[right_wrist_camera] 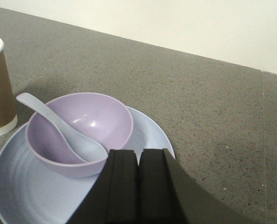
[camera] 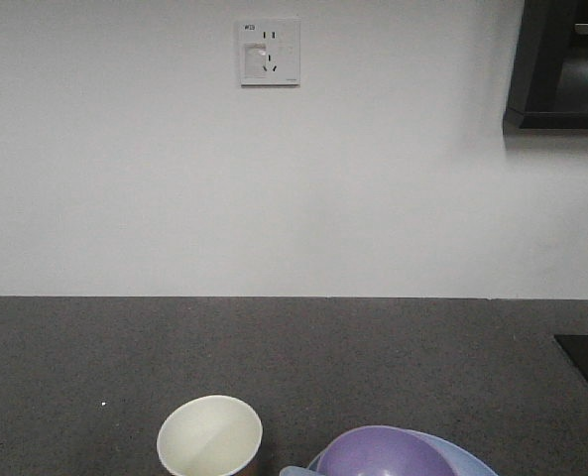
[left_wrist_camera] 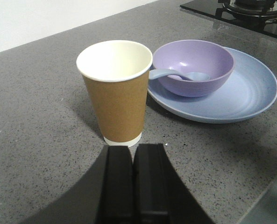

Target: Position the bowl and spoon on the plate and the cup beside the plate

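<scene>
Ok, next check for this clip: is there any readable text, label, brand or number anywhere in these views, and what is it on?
Wall socket plate: a small dark marking in its top left corner, too small and blurred to read.
Cup: plain brown outside with a white base band, no print visible.
Bowl, spoon and plate: no text or logo visible.
Both grippers, left and right: plain black, no markings.
</scene>
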